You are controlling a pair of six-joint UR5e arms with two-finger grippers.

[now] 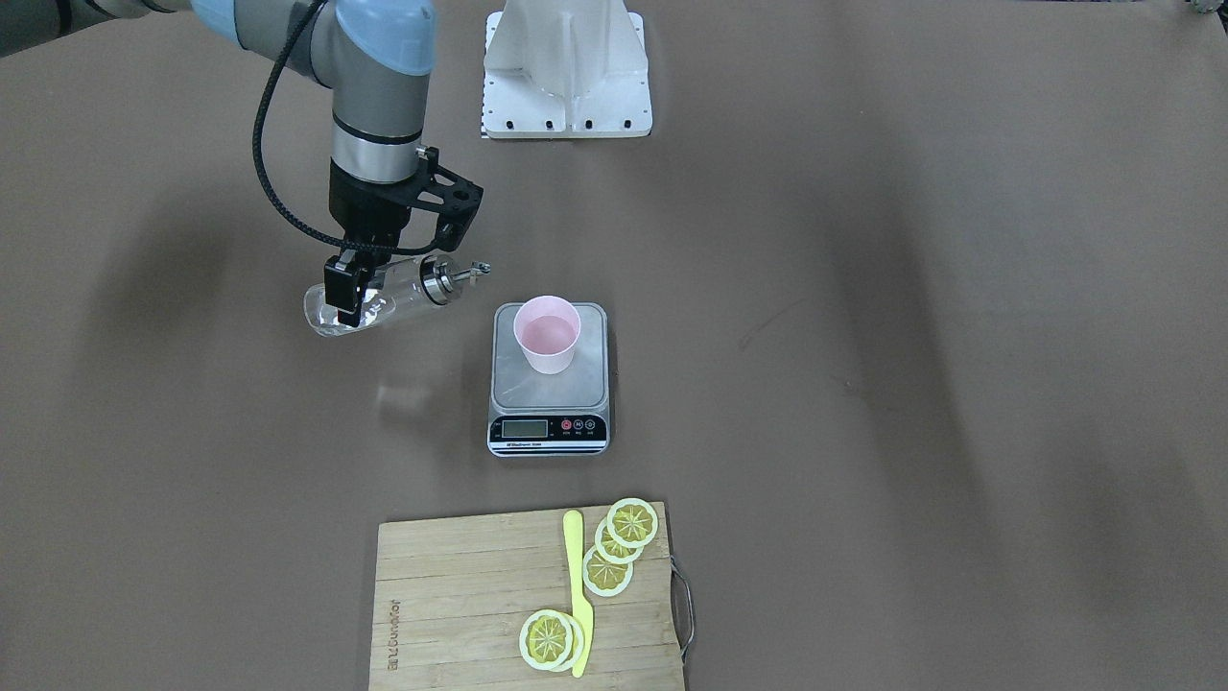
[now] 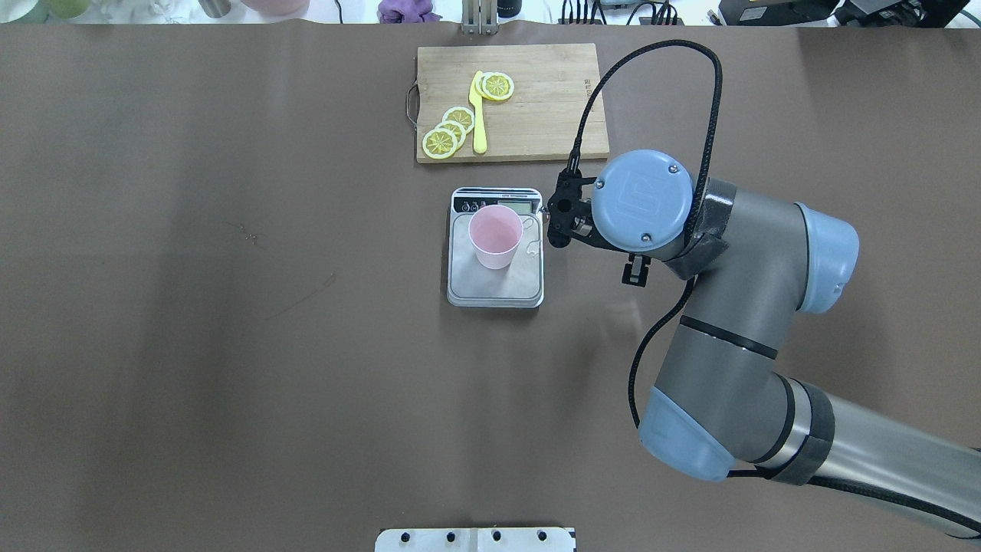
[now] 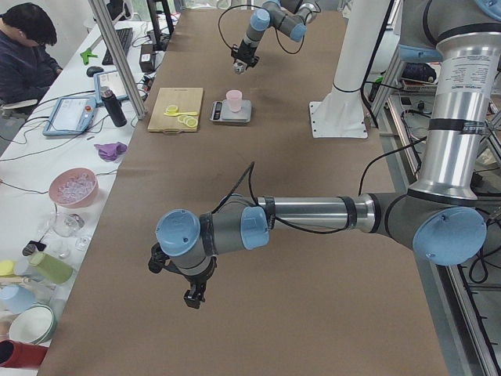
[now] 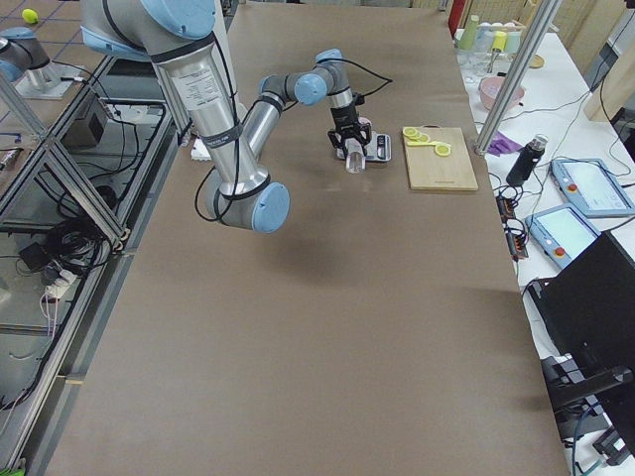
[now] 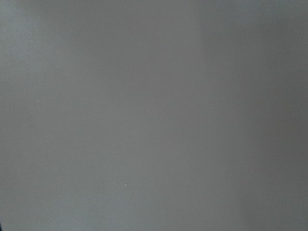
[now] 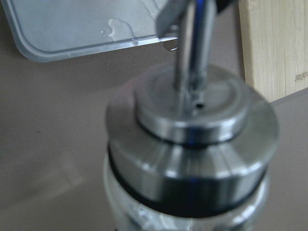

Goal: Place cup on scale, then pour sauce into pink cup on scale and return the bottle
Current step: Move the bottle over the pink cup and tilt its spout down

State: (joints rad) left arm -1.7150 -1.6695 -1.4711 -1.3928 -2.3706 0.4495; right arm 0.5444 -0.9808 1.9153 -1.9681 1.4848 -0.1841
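Standing upright on the scale (image 1: pixel 576 384), the pink cup (image 1: pixel 547 333) is seen on the steel plate. Just beside the scale, the bottle (image 1: pixel 393 293) is held nearly flat above the desk (image 1: pixel 863 384), spout toward the cup, the right pincer (image 1: pixel 353 288) clamped on its glass body. The left pincer (image 3: pixel 192 296) hangs well apart; whether it is apart or together cannot be told.
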